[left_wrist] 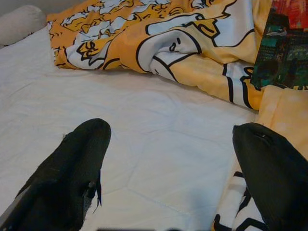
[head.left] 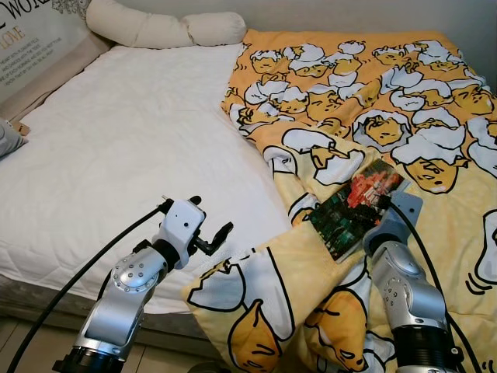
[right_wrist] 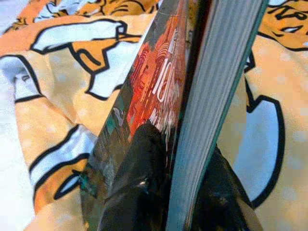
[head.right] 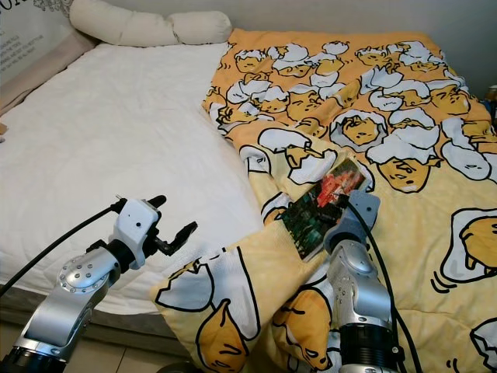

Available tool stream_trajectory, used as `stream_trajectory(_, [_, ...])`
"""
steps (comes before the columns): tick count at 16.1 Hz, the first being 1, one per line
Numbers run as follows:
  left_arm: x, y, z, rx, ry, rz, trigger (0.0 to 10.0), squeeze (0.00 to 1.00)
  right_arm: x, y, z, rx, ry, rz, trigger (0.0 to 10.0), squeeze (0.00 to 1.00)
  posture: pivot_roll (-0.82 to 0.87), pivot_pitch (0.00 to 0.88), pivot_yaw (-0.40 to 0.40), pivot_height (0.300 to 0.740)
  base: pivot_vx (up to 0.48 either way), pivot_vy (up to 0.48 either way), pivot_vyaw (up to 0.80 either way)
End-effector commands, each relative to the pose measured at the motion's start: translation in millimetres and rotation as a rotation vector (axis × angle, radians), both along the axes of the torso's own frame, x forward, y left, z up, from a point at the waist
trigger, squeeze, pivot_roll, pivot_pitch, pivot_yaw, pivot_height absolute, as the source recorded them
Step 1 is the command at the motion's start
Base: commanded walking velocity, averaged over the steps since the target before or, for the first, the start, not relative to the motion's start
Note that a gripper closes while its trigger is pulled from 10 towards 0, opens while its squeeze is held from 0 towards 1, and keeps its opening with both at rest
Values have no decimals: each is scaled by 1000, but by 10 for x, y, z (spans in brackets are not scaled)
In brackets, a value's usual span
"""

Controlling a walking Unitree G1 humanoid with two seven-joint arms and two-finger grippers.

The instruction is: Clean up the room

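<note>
While my left gripper (head.left: 208, 230) hangs with fingers spread over the white sheet (head.left: 116, 148) at the bed's near edge, my right gripper (right_wrist: 173, 168) pinches a book (head.left: 358, 206) above the yellow duvet (head.left: 404, 101) on the right

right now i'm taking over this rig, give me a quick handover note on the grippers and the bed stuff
Right gripper: shut on the book, a finger on each side of its pages, held over the yellow cartoon-print duvet.
Left gripper: open, holding nothing, hovering over the bare white mattress near the duvet's folded front corner.
Things: the duvet is bunched over the robot's right half of the bed; the long cream pillow lies at the head.
Done: book is in hand.
Left: put the book away somewhere off the bed, then probably spread the duvet out.
</note>
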State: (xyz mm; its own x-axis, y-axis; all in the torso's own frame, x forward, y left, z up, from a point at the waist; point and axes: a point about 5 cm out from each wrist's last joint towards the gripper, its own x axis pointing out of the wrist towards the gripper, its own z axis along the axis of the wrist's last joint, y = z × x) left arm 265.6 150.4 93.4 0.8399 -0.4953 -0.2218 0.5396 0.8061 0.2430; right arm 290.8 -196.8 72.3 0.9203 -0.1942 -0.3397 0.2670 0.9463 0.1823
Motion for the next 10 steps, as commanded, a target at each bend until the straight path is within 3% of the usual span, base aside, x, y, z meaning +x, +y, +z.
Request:
stream_trajectory(1, [26, 39, 29, 14, -8, 10, 10000, 569, 25, -1, 27, 35, -22, -13, 0, 0, 54, 0, 101, 740, 0, 0, 0])
stream_trajectory(4, [25, 44, 32, 12, -10, 14, 10000, 569, 15, -5, -19, 116, 5, -39, 0, 0, 57, 0, 103, 740, 0, 0, 0])
stream_trajectory(5, [28, 71, 42, 3, -14, 43, 10000, 573, 24, -17, 33, 120, -41, -54, 0, 0, 53, 0, 107, 740, 0, 0, 0])
stream_trajectory(8, [105, 218, 143, -119, -58, 268, 10000, 573, 34, 28, 521, 77, -368, -2, 0, 0, 36, 0, 107, 740, 0, 0, 0])
stream_trajectory(10, [104, 248, 174, -143, -78, 314, 10000, 573, -2, 50, 634, 16, -431, 12, 0, 0, 31, 0, 106, 740, 0, 0, 0])
